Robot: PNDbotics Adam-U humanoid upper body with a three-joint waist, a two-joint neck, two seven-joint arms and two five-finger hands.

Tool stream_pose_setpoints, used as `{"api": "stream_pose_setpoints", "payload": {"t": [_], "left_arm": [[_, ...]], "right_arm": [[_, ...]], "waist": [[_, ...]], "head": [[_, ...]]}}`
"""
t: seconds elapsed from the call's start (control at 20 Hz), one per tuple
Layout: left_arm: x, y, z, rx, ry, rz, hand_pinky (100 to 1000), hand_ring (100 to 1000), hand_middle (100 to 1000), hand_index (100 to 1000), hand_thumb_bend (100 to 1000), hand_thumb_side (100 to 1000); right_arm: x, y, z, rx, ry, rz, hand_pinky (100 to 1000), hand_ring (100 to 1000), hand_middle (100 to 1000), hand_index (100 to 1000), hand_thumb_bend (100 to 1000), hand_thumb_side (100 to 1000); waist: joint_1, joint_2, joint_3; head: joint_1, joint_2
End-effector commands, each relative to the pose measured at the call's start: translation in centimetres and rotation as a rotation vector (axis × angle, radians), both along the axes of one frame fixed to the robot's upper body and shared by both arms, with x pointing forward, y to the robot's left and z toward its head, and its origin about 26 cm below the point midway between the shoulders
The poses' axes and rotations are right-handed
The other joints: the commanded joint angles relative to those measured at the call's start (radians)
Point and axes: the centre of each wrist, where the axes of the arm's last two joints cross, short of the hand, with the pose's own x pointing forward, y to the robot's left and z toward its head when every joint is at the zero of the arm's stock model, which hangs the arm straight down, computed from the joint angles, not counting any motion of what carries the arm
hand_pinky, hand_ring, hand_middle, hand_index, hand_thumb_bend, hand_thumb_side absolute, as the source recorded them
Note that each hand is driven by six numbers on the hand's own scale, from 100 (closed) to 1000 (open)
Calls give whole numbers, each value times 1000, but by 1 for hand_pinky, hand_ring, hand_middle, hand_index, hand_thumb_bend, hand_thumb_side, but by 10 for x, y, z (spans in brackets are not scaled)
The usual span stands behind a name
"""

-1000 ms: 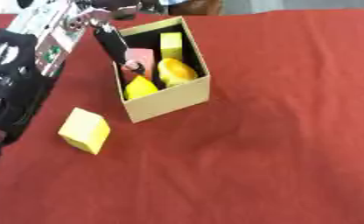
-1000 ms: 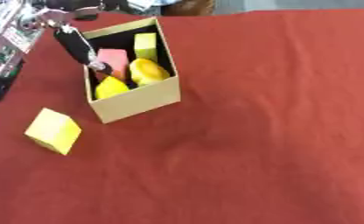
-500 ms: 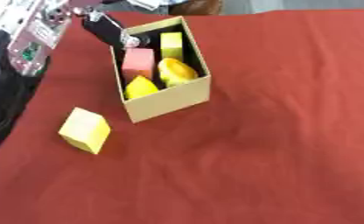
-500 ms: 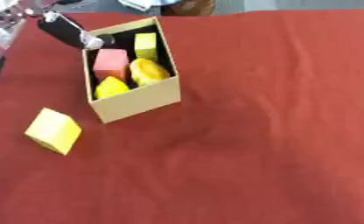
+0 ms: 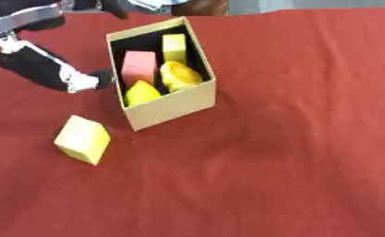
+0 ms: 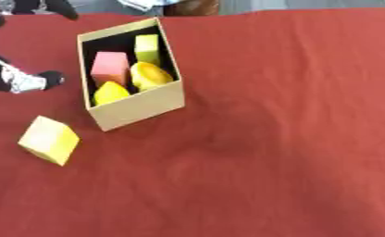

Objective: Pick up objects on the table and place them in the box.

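Note:
An open cardboard box [image 5: 173, 103] stands on the red cloth at upper left of centre. Inside lie a pink block [image 5: 139, 67], a yellow upright block [image 5: 174, 46], a yellow rounded piece [image 5: 179, 77] and another yellow piece [image 5: 141, 93]. A yellow cube [image 5: 83, 139] lies on the cloth to the box's front left. My left hand [image 5: 39, 67] is left of the box and outside it, fingers stretched out, one fingertip close to the box's left wall, holding nothing. My right hand shows in no view.
The red cloth [image 5: 293, 139] covers the whole table, with broad bare cloth to the right of the box and in front of it. Dark shapes [image 6: 183, 6] sit past the table's far edge.
My left hand has let go of the pink block inside the box and drawn back to the left, out of the box. The pink block now lies in the box.

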Motion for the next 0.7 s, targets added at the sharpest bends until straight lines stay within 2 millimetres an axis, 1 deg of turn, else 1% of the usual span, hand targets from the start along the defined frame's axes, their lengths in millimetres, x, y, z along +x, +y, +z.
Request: {"api": "stream_pose_setpoints", "payload": {"t": [0.05, 0.25, 0.4, 0.7], "left_arm": [[-19, 9, 8, 42, 7, 20, 849, 855, 805, 884, 424, 473], [-25, 17, 0, 31, 76, 53, 844, 852, 798, 879, 442, 524], [-25, 24, -5, 48, 124, 72, 849, 855, 798, 878, 489, 552], [-25, 35, -13, 105, 180, 109, 854, 853, 792, 870, 519, 565]], "right_arm": [[-5, -1, 12, -26, -33, 0, 962, 1000, 605, 875, 100, 651], [-5, -1, 12, -26, -34, 1, 962, 1000, 606, 875, 100, 655], [-5, -1, 12, -25, -35, 0, 963, 1000, 605, 875, 100, 651], [-5, -1, 11, -25, -34, 1, 964, 1000, 605, 876, 100, 651]], "waist": [[-2, -18, 0], [-4, -17, -2], [-5, -15, -4], [-5, -14, -5]], "head": [[-9, -4], [-14, -2], [-15, -1], [-13, -3]]}}
